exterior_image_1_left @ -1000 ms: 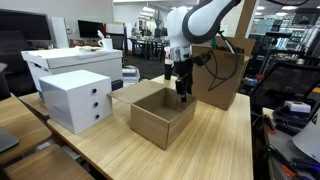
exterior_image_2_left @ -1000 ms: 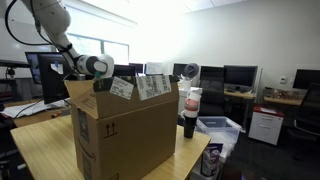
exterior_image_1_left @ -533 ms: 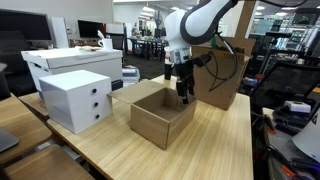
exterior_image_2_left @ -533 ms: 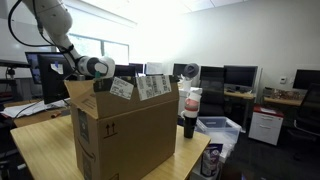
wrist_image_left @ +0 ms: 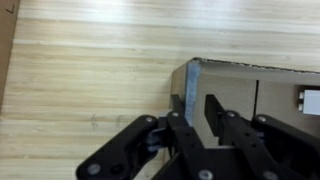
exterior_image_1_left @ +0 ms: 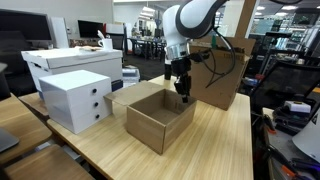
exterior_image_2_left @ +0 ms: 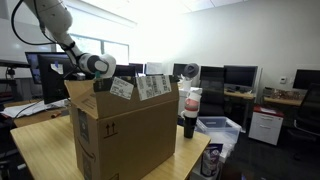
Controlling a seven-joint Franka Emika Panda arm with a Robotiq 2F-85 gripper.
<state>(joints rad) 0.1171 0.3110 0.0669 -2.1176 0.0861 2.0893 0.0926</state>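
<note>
Gripper and box at the rim. The gripper (exterior_image_1_left: 183, 92) hangs at a tilt from the Panda arm (exterior_image_1_left: 190, 22) over the far wall of the open cardboard box (exterior_image_1_left: 160, 120), which sits on the wooden table (exterior_image_1_left: 218, 140), just in front of the tall cardboard carton (exterior_image_1_left: 222, 75).

In the wrist view I see the gripper (wrist_image_left: 196, 105) astride that wall, close to a corner of the open cardboard box (wrist_image_left: 245, 68). One of its fingers (wrist_image_left: 180, 112) stands outside the wall over bare table (wrist_image_left: 90, 60), and the other stands inside the cavity. The jaws are closing toward the cardboard from both sides, but do not yet pinch the wall.

Governing relation: the straddled wall runs up the wrist picture, away from the camera, and the fingers close square across it. The body of the box lies wholly to the inner finger's side. In an exterior view it extends from the gripper toward the near table edge and the white drawer unit (exterior_image_1_left: 75, 100).

In an exterior view the carton (exterior_image_2_left: 125, 130) hides both the gripper and the open box, and only the arm (exterior_image_2_left: 92, 65) shows.
</note>
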